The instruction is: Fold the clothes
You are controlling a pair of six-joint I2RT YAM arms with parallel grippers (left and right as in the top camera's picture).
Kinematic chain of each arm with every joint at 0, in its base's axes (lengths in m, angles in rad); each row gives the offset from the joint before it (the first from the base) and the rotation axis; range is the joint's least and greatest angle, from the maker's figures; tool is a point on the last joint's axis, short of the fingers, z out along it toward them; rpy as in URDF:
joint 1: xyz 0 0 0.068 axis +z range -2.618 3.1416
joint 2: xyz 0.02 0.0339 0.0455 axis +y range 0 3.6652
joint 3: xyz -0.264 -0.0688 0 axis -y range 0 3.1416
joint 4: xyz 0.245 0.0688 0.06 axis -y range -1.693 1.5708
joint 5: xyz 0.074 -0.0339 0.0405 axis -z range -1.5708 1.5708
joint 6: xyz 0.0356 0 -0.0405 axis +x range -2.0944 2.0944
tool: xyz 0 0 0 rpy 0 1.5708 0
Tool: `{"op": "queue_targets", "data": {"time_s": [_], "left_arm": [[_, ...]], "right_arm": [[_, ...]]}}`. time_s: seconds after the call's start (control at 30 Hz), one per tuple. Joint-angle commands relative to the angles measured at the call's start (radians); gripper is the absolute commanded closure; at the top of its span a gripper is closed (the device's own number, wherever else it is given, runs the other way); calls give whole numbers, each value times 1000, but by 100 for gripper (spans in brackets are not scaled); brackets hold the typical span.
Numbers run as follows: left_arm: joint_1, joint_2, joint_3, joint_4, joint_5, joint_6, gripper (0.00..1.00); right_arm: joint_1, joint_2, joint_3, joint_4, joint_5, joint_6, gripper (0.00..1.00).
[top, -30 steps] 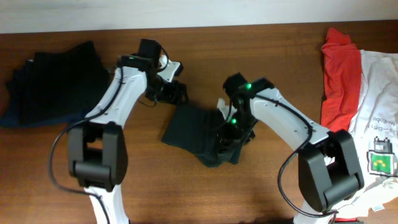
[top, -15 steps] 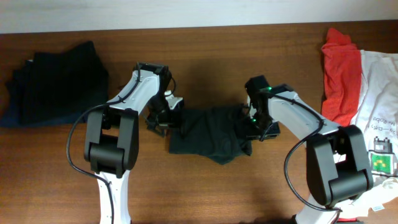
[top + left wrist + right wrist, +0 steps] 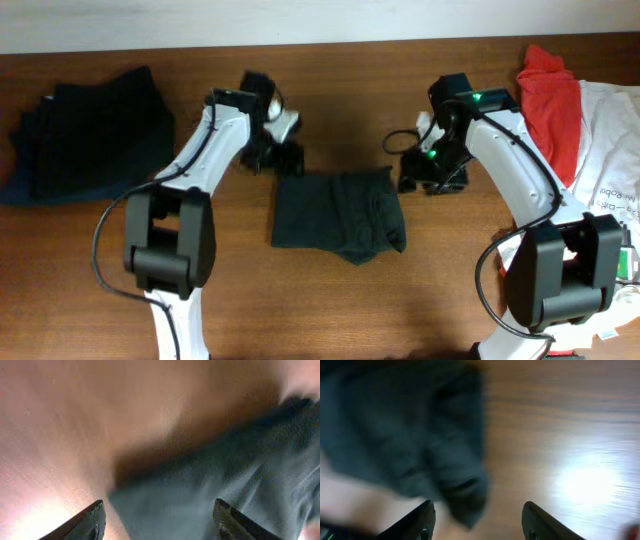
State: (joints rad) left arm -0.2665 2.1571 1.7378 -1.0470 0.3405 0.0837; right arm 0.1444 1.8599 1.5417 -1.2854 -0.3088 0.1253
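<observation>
A folded black garment (image 3: 338, 214) lies in the middle of the wooden table (image 3: 340, 310). It also shows blurred in the left wrist view (image 3: 215, 485) and the right wrist view (image 3: 410, 445). My left gripper (image 3: 283, 160) is open and empty just above the garment's upper left corner. My right gripper (image 3: 428, 176) is open and empty just right of the garment's upper right corner. In both wrist views the fingers, left (image 3: 160, 520) and right (image 3: 477, 522), stand wide apart with nothing between them.
A stack of dark folded clothes (image 3: 88, 135) lies at the far left. A red garment (image 3: 547, 115) and a white printed garment (image 3: 605, 160) lie at the far right edge.
My right gripper let go of the black garment and lifted away toward the back. The garment now lies flatter, folded into a rough rectangle.
</observation>
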Motion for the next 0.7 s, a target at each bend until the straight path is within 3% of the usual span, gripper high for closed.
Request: {"op": "queue_targets", "data": {"time_s": [0.0, 0.17, 0.33, 0.47, 0.63, 0.67], "left_arm": [[0, -18, 24, 125, 11, 0, 32], [-6, 64, 24, 114, 11, 0, 32], [-6, 124, 21, -46, 8, 0, 32], [-8, 126, -3, -172, -84, 0, 32], [-9, 126, -8, -429, -77, 0, 37], [-9, 126, -8, -472, -46, 1, 38]], "right_arm": [[58, -17, -32, -17, -249, -92, 41], [140, -17, -165, 69, -248, -92, 40], [168, -16, -322, 182, -205, -92, 40], [168, -11, -401, 296, -39, -63, 39], [160, -11, -402, 462, 266, -58, 39], [146, -11, -402, 533, 312, -59, 34]]}}
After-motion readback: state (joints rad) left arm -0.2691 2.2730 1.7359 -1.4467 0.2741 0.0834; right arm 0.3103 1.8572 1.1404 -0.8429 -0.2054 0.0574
